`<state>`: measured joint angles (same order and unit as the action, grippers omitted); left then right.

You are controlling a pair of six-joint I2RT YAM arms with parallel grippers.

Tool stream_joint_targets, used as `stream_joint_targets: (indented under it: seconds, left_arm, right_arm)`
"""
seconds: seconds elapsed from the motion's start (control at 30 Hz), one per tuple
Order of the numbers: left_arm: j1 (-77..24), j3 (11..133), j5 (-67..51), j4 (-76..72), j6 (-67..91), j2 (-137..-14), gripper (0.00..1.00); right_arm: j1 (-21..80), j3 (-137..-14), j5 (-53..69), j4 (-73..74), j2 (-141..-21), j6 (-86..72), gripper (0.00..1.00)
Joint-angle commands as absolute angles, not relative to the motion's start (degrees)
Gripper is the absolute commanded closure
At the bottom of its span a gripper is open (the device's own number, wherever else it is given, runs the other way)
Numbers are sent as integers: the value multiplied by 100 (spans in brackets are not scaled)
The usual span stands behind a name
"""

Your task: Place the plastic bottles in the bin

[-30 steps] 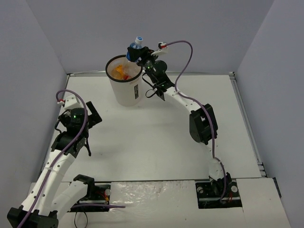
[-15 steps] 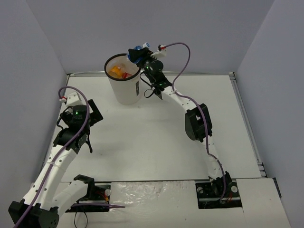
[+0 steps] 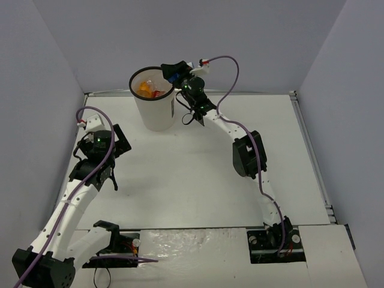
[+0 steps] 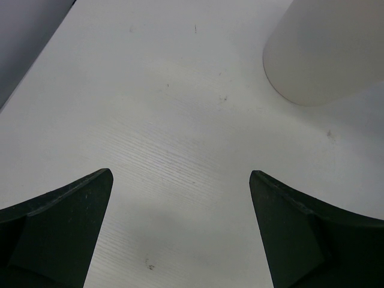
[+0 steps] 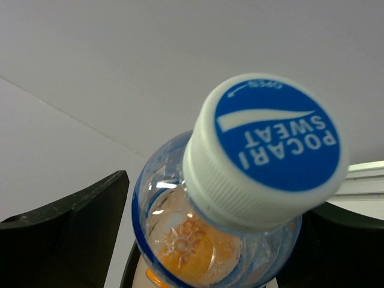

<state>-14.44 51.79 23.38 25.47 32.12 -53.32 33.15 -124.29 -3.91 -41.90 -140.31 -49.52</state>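
One bottle (image 5: 223, 207) in play, sitting between the fingers of the right claw (image 3: 173, 70). Its blue cap (image 5: 268, 141) faces the wrist cam, so its long axis runs along the claw with the base pointing away and down. Orange shows through its body, which I read as bin contents below.

Right jaws are apart. There's daylight between one finger and the bottle. The other finger is hidden behind the cap, so I can't tell if it touches.

Key relation: from the top view the claw hangs over the right edge of the bin (image 3: 157, 114) mouth, not its middle. The bottle should drop in, but may clip the rim.

Orange and red stuff (image 3: 147, 90) is already inside.

Left claw (image 4: 180, 174) is spread wide with nothing in it, high over the table (image 4: 168, 108), well apart from the bin. The right arm is clearly nearer.
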Motion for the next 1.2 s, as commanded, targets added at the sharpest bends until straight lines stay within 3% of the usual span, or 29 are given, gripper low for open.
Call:
stream_joint_targets:
  seconds: [0.0, 0.13, 0.3, 0.6, 0.67, 0.93, 1.17]
  left_arm:
    - [-1406, 5493, 2328, 2284, 3234, -5238, 3]
    - [-1406, 5473, 2320, 2233, 3234, -5276, 3]
    - [-1406, 5507, 2254, 2232, 3234, -5366, 3]
    - [-1406, 5478, 2173, 2235, 3228, -5291, 3]
    - [-1406, 5467, 2153, 2215, 3226, -5282, 3]
    - [-1406, 5476, 2096, 2206, 3226, -5305, 3]
    - [-1406, 5458, 2092, 2206, 3234, -5247, 3]
  right_arm:
    - [3366, -12529, -458, -4290, -13363, -4553, 16]
    - [3366, -12519, -761, -4010, -13231, -3897, 7]
    - [3366, -12661, -609, -3738, -13214, -3547, 4]
    - [3375, -12555, -376, -3803, -13058, -3656, 10]
    - [3375, -12525, -332, -3833, -13026, -3692, 15]
    - [3405, -12580, -115, -4146, -13156, -3953, 61]
    - [3403, -12846, 165, -4450, -13403, -4273, 66]
